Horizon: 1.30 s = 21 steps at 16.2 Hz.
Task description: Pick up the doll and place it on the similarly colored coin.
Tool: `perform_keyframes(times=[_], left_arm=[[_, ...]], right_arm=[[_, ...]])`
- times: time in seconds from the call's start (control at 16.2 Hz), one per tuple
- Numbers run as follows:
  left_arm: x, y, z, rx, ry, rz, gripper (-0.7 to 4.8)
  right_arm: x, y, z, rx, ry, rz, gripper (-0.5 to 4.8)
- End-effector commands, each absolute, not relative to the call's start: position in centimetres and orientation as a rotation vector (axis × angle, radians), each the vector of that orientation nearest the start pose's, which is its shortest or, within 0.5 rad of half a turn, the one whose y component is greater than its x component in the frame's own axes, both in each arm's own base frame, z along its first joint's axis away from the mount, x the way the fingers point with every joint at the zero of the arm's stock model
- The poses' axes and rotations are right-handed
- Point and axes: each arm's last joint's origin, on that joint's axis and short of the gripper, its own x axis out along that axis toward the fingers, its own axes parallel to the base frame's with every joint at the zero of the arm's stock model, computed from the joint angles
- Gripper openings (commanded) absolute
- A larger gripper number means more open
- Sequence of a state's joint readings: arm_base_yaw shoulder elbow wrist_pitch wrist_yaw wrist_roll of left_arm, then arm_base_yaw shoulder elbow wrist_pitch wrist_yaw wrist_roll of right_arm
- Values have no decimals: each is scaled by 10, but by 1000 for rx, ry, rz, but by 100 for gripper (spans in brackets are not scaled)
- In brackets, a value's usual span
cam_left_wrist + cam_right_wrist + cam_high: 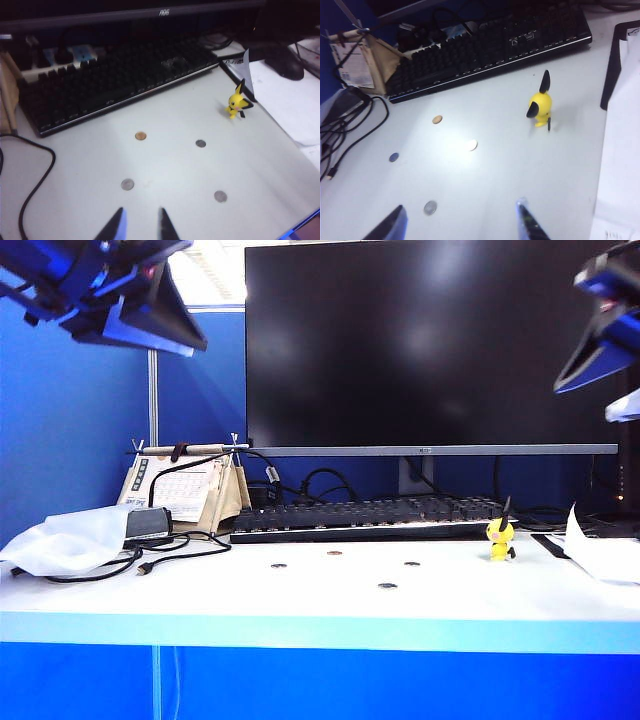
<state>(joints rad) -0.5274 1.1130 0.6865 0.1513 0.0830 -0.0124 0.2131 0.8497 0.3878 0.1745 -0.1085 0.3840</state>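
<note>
The doll [500,537], a tiny yellow figure with black-tipped ears, stands upright on the white table right of the keyboard's end; it also shows in the left wrist view [238,102] and the right wrist view [540,103]. The brownish coin [334,553] lies flat in front of the keyboard's middle, well left of the doll [140,135] [437,119]. My left gripper [140,212] hangs high over the table's left side [160,320], open and empty. High at the right edge, my right gripper [590,365] stands open wide [460,205] with nothing between its fingers.
Three grey coins [200,143] [127,184] [220,196] lie near the brownish one. A black keyboard [370,516] and a monitor [430,340] stand behind. Cables [150,560], a calendar stand [190,490] and a white bag [60,540] are at the left; papers [600,555] lie at the right.
</note>
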Motion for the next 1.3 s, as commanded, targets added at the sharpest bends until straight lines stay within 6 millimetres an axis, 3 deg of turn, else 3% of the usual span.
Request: perform_keyframes(times=[0.06, 0.25, 0.56, 0.68, 0.99, 1.3], left_arm=[[203, -125, 248, 47, 350, -705, 93], [200, -123, 235, 30, 396, -704, 93], [195, -126, 232, -3, 425, -749, 92], [189, -135, 232, 8, 420, -755, 92], [169, -160, 232, 48, 416, -847, 92], [156, -173, 232, 75, 408, -863, 92]], right_arm=[[203, 47, 228, 298, 323, 259, 361], [224, 51, 220, 267, 369, 189, 437], [262, 73, 194, 184, 286, 77, 441], [286, 93, 175, 148, 256, 35, 479], [337, 116, 155, 99, 283, -33, 479], [355, 120, 145, 87, 293, -82, 479]])
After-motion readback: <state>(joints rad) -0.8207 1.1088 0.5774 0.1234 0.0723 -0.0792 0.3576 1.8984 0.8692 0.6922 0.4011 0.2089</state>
